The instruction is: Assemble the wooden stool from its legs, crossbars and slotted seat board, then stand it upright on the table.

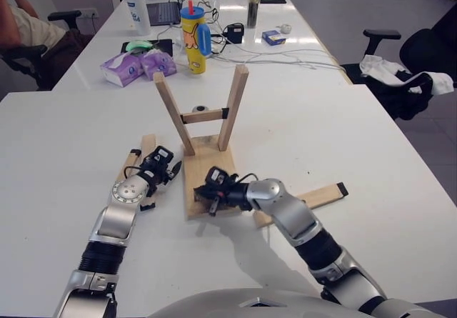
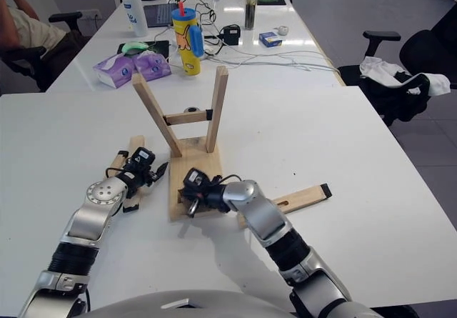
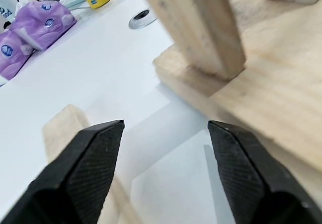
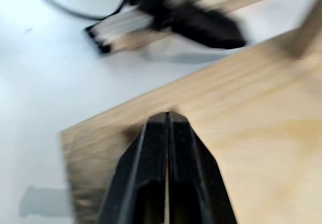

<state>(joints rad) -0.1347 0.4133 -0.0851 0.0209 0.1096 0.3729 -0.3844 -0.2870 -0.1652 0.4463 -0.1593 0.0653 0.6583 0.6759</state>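
Seat board: lay flat on the white table, pale wood, straight ahead of the robot.
Upright legs: two stood in the board's far end, leaning apart and joined by a crossbar.
Right gripper: fingers pressed together with nothing between them, tips moving just above the board's top near its near edge.
Left gripper: fingers spread wide, empty, just beside the board's left edge, over a loose leg.
Right arm: bent inward over a second loose leg lying right of the board.
Left arm: stretched forward.
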